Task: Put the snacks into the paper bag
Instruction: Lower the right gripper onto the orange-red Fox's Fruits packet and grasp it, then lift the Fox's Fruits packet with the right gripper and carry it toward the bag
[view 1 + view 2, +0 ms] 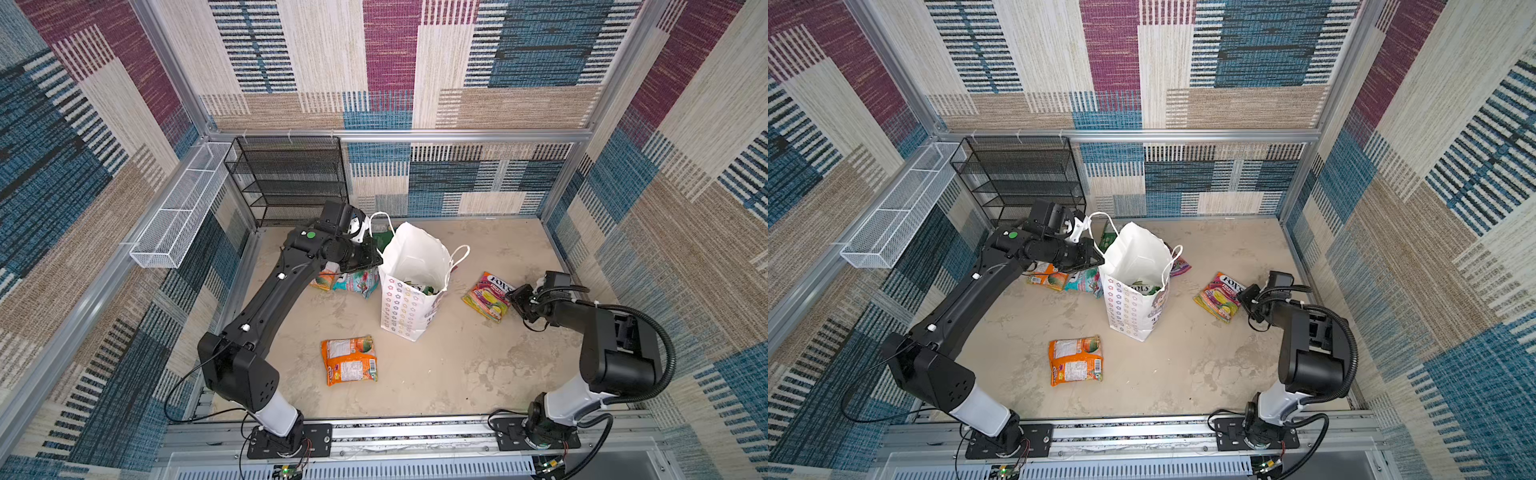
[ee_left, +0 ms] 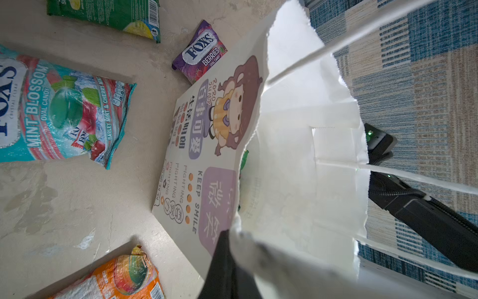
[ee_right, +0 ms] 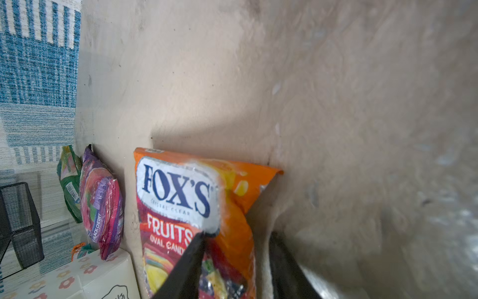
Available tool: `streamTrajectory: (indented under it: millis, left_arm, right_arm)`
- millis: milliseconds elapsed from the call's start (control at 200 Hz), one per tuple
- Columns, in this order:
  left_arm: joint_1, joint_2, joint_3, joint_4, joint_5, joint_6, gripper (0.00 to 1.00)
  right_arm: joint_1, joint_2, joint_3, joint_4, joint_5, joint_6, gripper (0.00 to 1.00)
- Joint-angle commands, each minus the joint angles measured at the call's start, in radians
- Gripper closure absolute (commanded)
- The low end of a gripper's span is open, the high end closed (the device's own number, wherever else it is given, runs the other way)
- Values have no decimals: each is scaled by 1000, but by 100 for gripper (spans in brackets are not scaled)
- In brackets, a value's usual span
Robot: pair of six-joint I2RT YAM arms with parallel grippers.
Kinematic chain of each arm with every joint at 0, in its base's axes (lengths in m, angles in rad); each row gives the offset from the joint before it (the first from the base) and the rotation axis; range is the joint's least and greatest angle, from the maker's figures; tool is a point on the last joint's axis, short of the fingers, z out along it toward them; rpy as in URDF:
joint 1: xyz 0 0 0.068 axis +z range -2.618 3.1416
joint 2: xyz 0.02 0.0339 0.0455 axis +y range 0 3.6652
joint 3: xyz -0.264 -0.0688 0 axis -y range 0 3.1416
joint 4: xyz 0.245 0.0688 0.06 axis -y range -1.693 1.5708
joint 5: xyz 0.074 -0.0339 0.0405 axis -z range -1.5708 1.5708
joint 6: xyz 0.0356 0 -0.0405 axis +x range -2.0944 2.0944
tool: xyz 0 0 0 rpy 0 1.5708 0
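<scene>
Two black jaws of the right gripper (image 3: 236, 235) stand part-spread astride a glossy, crinkled packet (image 3: 178, 191) lying flat right of the upright paper bag (image 1: 399, 307); left gripper (image 1: 375, 258) pinches its serrated rim.

The paper bag (image 1: 405, 309) stood upright, mouth open! The left gripper (image 1: 375, 257) sat right at the bag's rim, on its left. An orange packet (image 1: 349, 360) lay in front of the bag, well apart. Right of the bag, the right gripper (image 1: 513, 296) met the FOX'S packet (image 1: 487, 298) at its edge.
</scene>
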Motion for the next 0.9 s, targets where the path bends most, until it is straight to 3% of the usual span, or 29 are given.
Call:
streamTrajectory:
  millis: [0, 105, 215, 566, 896]
  left_arm:
    - [4, 1, -2, 23, 12, -7, 100]
    - [7, 2, -4, 24, 15, -7, 100]
    - [10, 3, -5, 29, 27, -11, 100]
    - [14, 1, -12, 38, 45, -18, 100]
    - [14, 1, -13, 42, 59, -21, 100]
  right_arm:
    - [-1, 23, 11, 35, -28, -2, 75]
    - [-1, 16, 8, 41, -47, 3, 90]
    - [-1, -50, -9, 42, -81, 17, 98]
    - [0, -424, 9, -98, -119, 13, 100]
    - [10, -669, 193, -246, -162, 33, 100]
